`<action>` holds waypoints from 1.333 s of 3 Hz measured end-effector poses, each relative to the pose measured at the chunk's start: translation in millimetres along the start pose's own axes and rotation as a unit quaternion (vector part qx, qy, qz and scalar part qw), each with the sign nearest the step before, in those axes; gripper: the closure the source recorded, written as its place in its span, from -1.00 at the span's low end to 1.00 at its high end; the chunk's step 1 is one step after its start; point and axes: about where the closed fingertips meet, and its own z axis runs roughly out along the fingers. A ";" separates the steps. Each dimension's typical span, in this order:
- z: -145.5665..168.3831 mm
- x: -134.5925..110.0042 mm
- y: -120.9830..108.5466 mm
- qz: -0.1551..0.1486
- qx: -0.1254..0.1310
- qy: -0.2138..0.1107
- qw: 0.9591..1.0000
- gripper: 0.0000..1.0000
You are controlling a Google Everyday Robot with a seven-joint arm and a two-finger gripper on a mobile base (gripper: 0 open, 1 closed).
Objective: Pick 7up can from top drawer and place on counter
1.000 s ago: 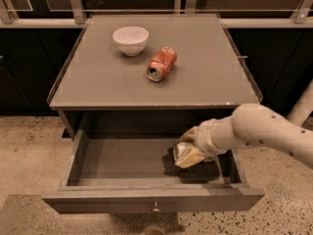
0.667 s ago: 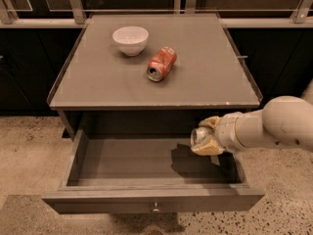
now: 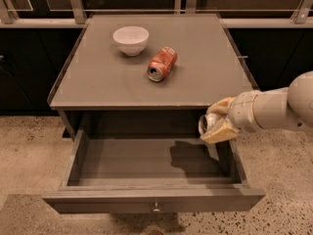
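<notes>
- Up it comes! The claw [image 3: 216, 120] has risen out of the top drawer [image 3: 146, 199] since a second ago, fingers clamped on the 7up can [image 3: 206, 124].
- The can's silvery end faces left. It hangs in the air just under the tabletop's [image 3: 107, 82] front edge, near the front right corner.
- The drawer floor shows only a shadow, so the pick looks done.
- Next, I'd say: lift above the rim, then swing in. The orange-red can [image 3: 162, 63] and bowl [image 3: 131, 39] sit nearer the back left, well apart from that corner.
</notes>
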 end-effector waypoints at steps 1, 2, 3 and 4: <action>0.6 0.5 1.2 0.000 -0.001 0.000 1.000 1.00; -8.5 -27.3 -11.1 -0.048 0.017 -0.004 0.999 1.00; -30.9 -75.8 -30.5 -0.117 0.046 -0.021 0.992 1.00; -49.6 -126.1 -52.1 -0.187 0.073 -0.032 0.979 1.00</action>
